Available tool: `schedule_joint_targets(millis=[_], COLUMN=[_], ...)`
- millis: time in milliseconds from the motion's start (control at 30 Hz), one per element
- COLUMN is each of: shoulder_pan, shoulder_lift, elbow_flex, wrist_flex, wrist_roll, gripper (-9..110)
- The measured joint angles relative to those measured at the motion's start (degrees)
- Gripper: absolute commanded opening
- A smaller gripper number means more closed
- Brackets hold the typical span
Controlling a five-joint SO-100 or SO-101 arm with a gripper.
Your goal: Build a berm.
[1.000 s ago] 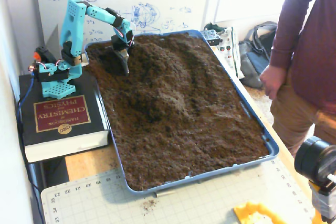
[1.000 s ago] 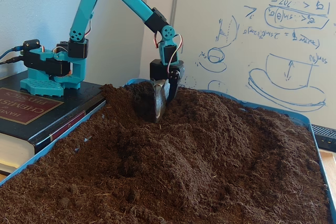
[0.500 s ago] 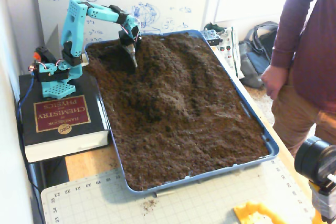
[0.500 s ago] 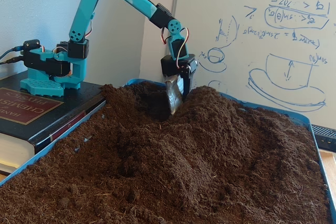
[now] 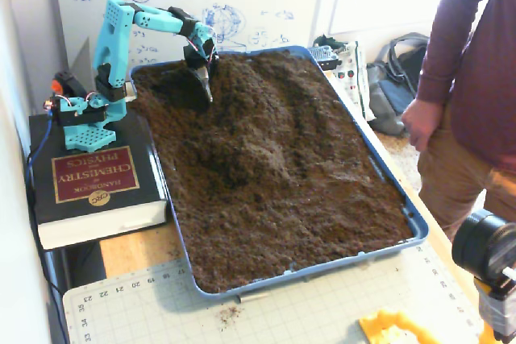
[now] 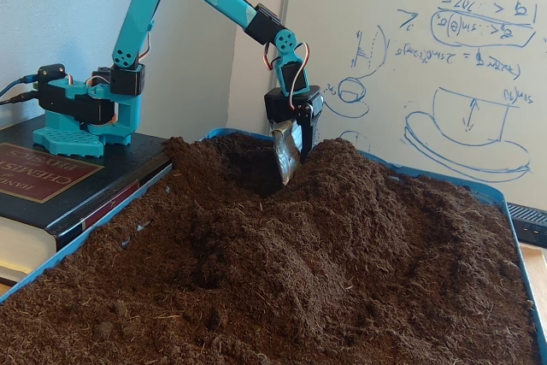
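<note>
Claw dragged sideways at the back of the tray, nudging soil toward the ridge.

Berm (image 5: 270,151) (image 6: 282,245) seen as a loose dark hump running down the middle of the blue tray (image 5: 415,227) (image 6: 17,284), flanked by a scooped hollow (image 5: 173,90) (image 6: 244,156) at the far corner nearest the arm. Claw (image 5: 203,86) (image 6: 286,168) stood tip-down at the hollow's edge, touching the soil, fitted with a scoop-like blade; fingers read as pressed together, nothing pinched. Compared with a second ago: shifted away from the arm's base and out of the hollow's middle to its rim, wrist raised slightly. Since half a second ago, barely moved. Judged as one push of soil nearly finished, ridge only partly shaped. Thick book (image 5: 89,191) (image 6: 51,181) under the arm's base, unmoved; person (image 5: 468,94) standing beside the tray.
</note>
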Motion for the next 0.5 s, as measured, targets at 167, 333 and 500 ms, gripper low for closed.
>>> schedule_joint_targets(millis=[167, 333, 500], shoulder_pan=[0.00, 0.00, 0.00], shoulder_lift=[0.00, 0.00, 0.00], elbow_flex=[-2.11, -3.69, -3.96], wrist_flex=[0.00, 0.00, 0.00], wrist_roll=[0.00, 0.09, 0.09], gripper=[0, 0, 0])
